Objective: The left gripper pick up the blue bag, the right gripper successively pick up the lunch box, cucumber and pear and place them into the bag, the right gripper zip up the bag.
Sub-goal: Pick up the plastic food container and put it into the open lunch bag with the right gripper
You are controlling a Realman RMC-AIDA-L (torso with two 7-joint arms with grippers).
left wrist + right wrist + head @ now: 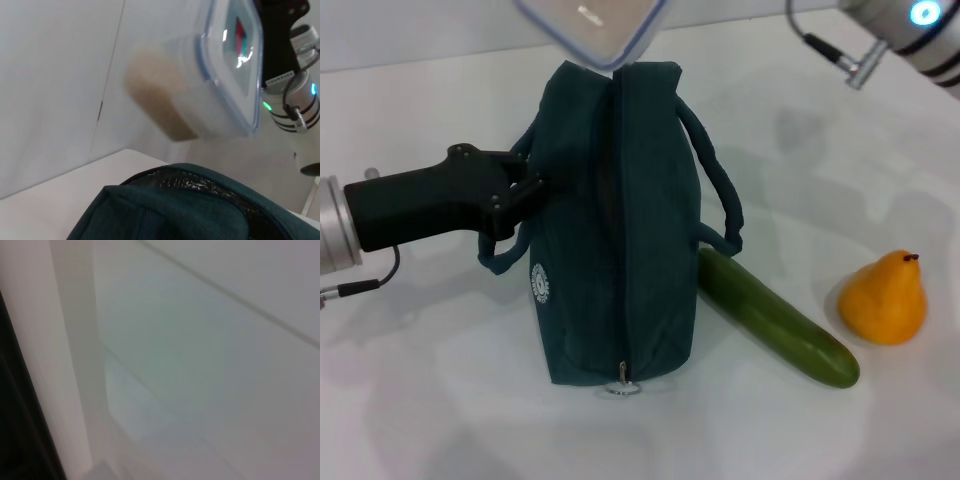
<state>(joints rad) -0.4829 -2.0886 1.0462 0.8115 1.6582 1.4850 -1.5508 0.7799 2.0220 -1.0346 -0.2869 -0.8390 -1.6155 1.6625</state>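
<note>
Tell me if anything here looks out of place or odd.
Nothing stands out. The lunch box hangs above the blue bag, which the left gripper holds by its side. The cucumber and pear lie intact on the table.

Your left hand (525, 190) reaches in level from the left side, its black fingers closed together at the tip. Your right arm sits high at the far right, only its silver cuff showing, its hand out of sight.
</note>
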